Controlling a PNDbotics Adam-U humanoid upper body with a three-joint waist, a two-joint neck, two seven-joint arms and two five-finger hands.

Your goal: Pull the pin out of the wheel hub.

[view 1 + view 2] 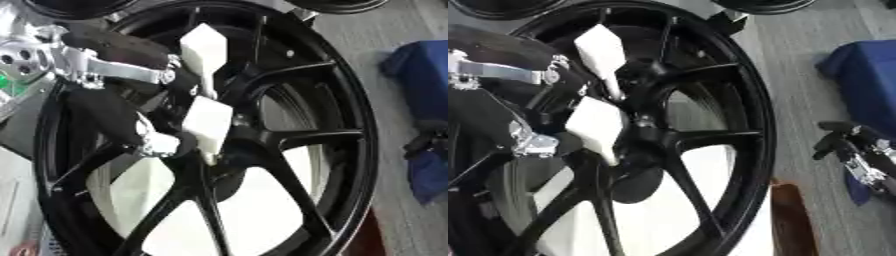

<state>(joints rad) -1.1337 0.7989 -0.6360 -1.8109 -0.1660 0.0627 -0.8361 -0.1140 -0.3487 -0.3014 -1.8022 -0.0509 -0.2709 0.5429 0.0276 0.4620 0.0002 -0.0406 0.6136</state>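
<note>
We are at the reaching-and-grasping step: our left hand (188, 100) comes in from nine o'clock and sits right over the hub (642, 131) of the black wheel (346, 107), its dark fingertips at the lower of two white blocks standing where the spokes meet. One white block points up toward twelve o'clock and the other lies just below it, close together, each with its pin showing below it as a stem, but we cannot tell whether the fingers already close on the lower one or only touch the hub beside it. We judge that the pin is still seated in the hub, at the centre of the wheel, directly under the lower block. The next move, as we read it, calls for a settled pinch on the pin and then a straight draw along its axis, away from the wheel face, with no sideways twist that could jam it. Room is tight: spokes fan out from the hub toward one, three, five and seven o'clock, and the rim curves close around from twelve to five o'clock, so the free path is outward toward us, not across. Our right hand (852, 147) shows at three o'clock, well apart from the wheel, near a blue cloth-like object (424, 85); we cannot tell how its fingers stand.
</note>
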